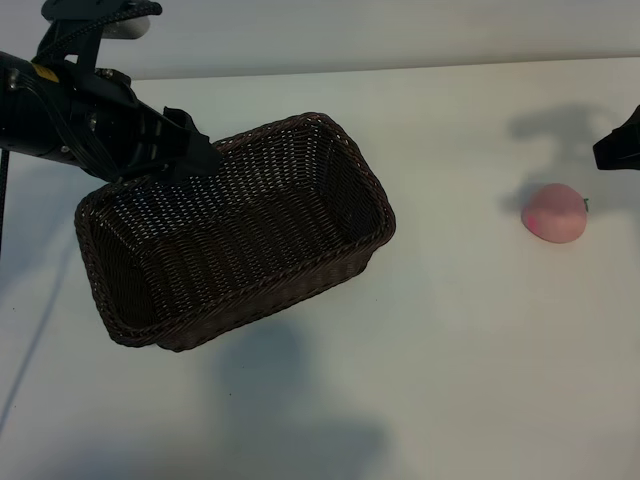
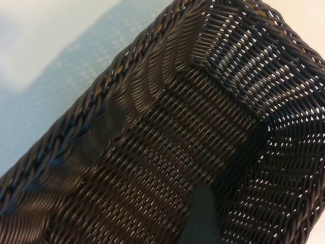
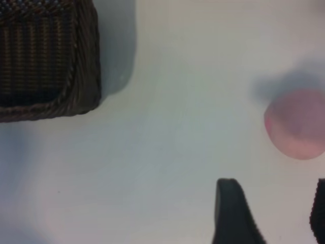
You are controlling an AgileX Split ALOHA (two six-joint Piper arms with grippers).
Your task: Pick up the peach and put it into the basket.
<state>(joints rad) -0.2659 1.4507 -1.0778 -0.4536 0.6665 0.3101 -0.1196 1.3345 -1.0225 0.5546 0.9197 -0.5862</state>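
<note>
Left gripper (image 1: 195, 150) grasps the rear rim of the basket (image 1: 240, 235), which hangs tilted above the white table (image 1: 450, 330). The peach (image 1: 555, 212) lies on the table well right of it. Right gripper (image 3: 271, 213) hovers near the peach, jaws parted, empty

One high view, two wrist views
Exterior looks steeply down; left wrist sits close inside the basket (image 2: 167, 152); right wrist shares its corner.
</note>
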